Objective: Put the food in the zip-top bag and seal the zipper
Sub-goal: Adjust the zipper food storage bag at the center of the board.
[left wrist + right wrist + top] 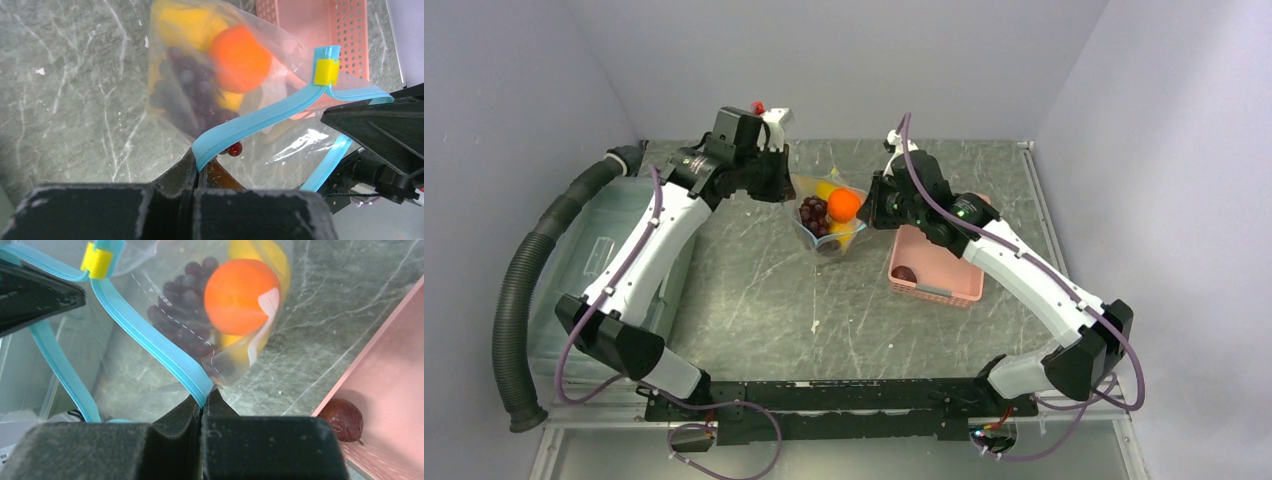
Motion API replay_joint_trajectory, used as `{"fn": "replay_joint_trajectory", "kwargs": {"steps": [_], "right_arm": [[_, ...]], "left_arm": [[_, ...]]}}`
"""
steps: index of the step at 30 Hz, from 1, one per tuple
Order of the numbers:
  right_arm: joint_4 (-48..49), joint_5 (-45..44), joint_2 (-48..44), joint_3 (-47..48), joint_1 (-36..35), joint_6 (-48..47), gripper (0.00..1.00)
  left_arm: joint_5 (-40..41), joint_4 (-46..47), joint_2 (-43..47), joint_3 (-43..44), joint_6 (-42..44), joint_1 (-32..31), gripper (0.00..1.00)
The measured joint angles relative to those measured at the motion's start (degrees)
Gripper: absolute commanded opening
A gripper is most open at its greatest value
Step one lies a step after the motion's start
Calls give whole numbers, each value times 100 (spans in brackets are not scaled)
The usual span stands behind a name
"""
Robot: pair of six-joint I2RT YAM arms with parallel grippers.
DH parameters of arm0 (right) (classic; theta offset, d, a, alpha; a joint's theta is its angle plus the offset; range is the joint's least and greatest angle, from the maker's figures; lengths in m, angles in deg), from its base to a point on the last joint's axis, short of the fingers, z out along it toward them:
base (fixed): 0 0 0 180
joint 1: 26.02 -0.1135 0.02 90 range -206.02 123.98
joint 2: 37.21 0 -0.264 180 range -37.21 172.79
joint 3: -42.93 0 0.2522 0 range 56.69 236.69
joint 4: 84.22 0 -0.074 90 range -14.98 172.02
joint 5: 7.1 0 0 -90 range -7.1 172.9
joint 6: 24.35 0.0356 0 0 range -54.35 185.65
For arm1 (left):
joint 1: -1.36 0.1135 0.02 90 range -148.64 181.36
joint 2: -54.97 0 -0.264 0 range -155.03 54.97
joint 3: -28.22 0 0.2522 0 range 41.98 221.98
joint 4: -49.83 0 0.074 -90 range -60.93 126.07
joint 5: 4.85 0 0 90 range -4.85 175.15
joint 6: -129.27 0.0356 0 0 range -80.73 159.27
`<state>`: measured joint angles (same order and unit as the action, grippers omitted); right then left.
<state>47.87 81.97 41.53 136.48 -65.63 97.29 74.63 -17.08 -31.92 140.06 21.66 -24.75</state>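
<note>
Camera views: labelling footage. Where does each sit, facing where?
Top external: above, behind the bases, looking down on both arms, left gripper and right gripper pinching the zip-top bag.
Left wrist: on left arm, looks past shut jaws toward the pink basket.
Right wrist: on right arm, looks past shut jaws at the bag.
Both share zipper, yellow slider, orange ball.

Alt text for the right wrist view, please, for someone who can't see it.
The right gripper is shut on one side of the teal-blue zipper strip of a clear plastic zip-top bag, with a yellow slider farther along. Inside are an orange ball, dark purple grapes and yellow fruit; a pink plastic basket at right holds one dark reddish piece.
</note>
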Motion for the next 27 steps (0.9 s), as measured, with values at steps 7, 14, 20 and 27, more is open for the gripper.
{"fn": "replay_joint_trajectory", "kwargs": {"steps": [7,14,20,27], "right_arm": [[131,197,286,-90,-120,122,0],[505,549,914,-262,-181,306,0],[861,643,1436,-385,-420,468,0],[1082,581,1624,-728,-586,612,23]], "left_arm": [[282,-385,68,85,216,4,0],[608,-616,85,7,391,4,0],[697,-671,190,-286,522,15,0],[586,-468,498,-1193,616,4,0]]}}
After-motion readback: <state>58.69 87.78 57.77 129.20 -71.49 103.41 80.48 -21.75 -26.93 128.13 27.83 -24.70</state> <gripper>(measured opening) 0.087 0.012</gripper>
